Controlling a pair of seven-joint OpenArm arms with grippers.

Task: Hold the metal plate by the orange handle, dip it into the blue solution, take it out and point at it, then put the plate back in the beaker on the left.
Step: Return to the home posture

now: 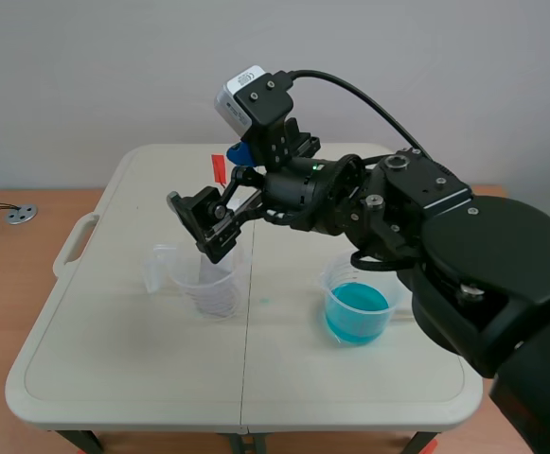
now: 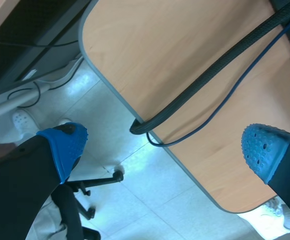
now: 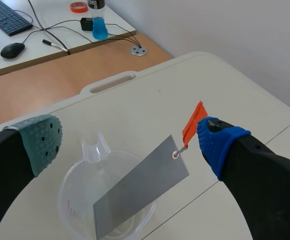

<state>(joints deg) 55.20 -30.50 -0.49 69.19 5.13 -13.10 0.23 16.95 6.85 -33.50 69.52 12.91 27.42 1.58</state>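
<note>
A grey metal plate (image 3: 140, 187) leans in the empty clear beaker (image 3: 77, 197), its orange handle (image 3: 192, 126) sticking up past the rim. My right gripper (image 3: 129, 144) is open around the plate's upper end; the blue fingertip pad (image 3: 215, 142) is right beside the handle, while the grey-green pad (image 3: 41, 141) stays well off the plate. In the scene view this gripper (image 1: 220, 189) hangs over the left beaker (image 1: 208, 284), the handle (image 1: 220, 168) is by its upper finger, and the beaker of blue solution (image 1: 357, 312) stands to the right. My left gripper (image 2: 164, 145) is open off the table, over floor.
The white folding table (image 1: 133, 359) has a carry handle (image 1: 76, 246) at its left edge. Behind it a wooden desk (image 3: 45, 75) carries cables, and a white desktop beyond it a keyboard (image 3: 5, 17), a mouse (image 3: 12, 50) and a bottle of blue liquid (image 3: 100, 27). An office chair base (image 2: 85, 195) stands under my left gripper.
</note>
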